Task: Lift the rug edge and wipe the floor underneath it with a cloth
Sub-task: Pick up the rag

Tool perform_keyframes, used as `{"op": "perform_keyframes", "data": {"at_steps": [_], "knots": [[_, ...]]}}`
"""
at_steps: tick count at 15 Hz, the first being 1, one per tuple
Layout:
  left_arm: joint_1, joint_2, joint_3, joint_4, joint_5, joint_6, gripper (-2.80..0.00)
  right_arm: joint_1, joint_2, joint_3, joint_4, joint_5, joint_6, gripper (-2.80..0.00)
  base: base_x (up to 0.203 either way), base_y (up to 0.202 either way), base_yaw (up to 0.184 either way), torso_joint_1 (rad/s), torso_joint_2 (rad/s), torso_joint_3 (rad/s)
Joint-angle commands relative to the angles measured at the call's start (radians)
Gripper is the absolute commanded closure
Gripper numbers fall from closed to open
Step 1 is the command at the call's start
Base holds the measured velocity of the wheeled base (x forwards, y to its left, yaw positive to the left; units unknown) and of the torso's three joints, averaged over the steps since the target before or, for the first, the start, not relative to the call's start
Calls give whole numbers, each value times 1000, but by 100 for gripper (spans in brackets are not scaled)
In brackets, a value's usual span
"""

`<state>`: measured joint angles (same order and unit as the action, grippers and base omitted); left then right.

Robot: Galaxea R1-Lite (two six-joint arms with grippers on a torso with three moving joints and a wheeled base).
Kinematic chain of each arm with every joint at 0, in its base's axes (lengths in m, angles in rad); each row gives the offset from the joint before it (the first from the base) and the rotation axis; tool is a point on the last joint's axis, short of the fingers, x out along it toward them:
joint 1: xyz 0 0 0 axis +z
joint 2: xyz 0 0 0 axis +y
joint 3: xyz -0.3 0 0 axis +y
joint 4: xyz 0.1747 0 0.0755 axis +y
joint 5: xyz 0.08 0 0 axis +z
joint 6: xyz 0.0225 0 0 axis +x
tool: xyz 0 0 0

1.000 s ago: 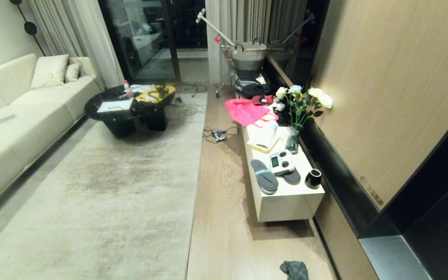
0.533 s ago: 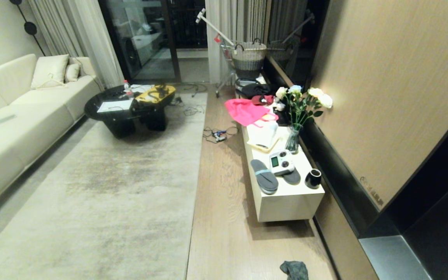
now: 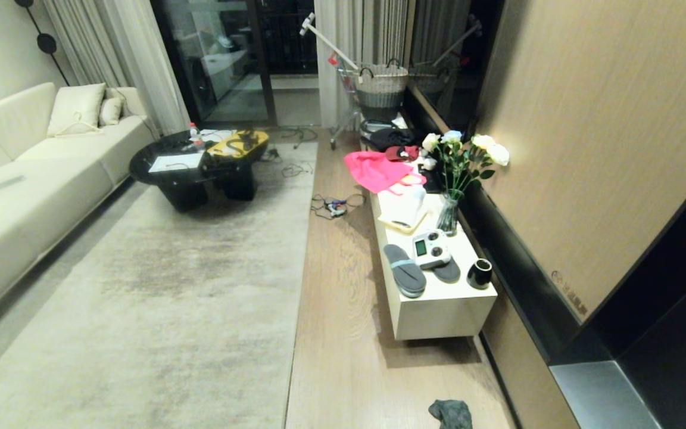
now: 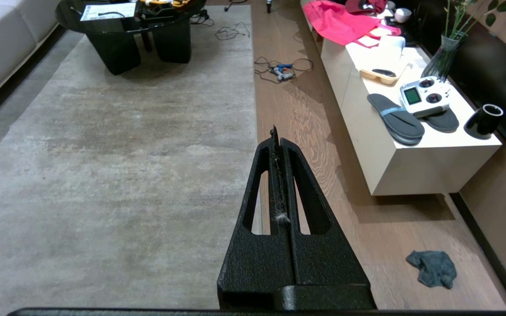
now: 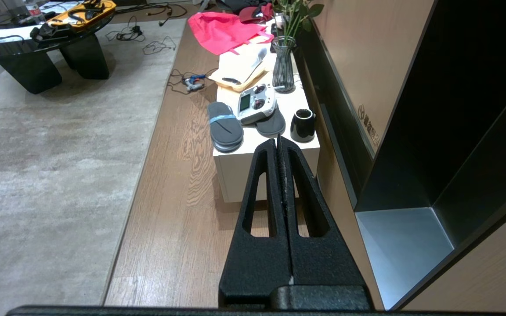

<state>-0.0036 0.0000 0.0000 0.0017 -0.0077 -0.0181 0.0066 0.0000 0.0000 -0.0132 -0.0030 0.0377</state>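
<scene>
While neither arm shows in the head view, each wrist view shows its own tool hanging high above the room: the left gripper (image 4: pixel 278 134) and the right gripper (image 5: pixel 278 142) both have their black fingers pressed flat together with nothing between them.

Going from left to right: a cream upholstered sofa (image 3: pixel 15 179) lines the left wall; a black oval coffee table (image 3: pixel 194 164) stands on the far end of the large pale grey-beige short-pile rug (image 3: pixel 158 310); the rug edge (image 3: pixel 298 286) runs as a straight thin border down the middle of the room; beyond it lies the floor (image 3: pixel 343 333), a strip of light brown wood-grain planks; then the low white cabinet (image 3: pixel 438 310) carries dark grey slippers (image 3: pixel 405 271), a white handheld controller (image 3: pixel 430 249) and a glossy black mug (image 3: pixel 479 273). The cloth (image 3: pixel 451 413), a small crumpled teal-grey terry towel, lies on the planks near the right wall, apart from the rug border.

I judge the task not yet begun. The next move calls for coming down to the towel, parting one set of fingers and taking it up, then raising the border with the other.

A dark logo is printed low on the tan wall panel (image 5: pixel 368 125), too small to read.
</scene>
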Motion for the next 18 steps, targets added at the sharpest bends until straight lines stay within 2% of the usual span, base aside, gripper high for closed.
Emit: {"op": "perform_keyframes", "data": {"at_steps": [1,3,18], "knots": [[1,2,0,0,0,0,0,0,2,0,-1,0,1,0,0,0,0,0,0,0],[1,2,0,0,0,0,0,1,2,0,-1,0,1,0,0,0,0,-38,52,54],[1,2,0,1,0,0,0,1,2,0,1,-1,4,0,0,0,0,-130,321,187]]}}
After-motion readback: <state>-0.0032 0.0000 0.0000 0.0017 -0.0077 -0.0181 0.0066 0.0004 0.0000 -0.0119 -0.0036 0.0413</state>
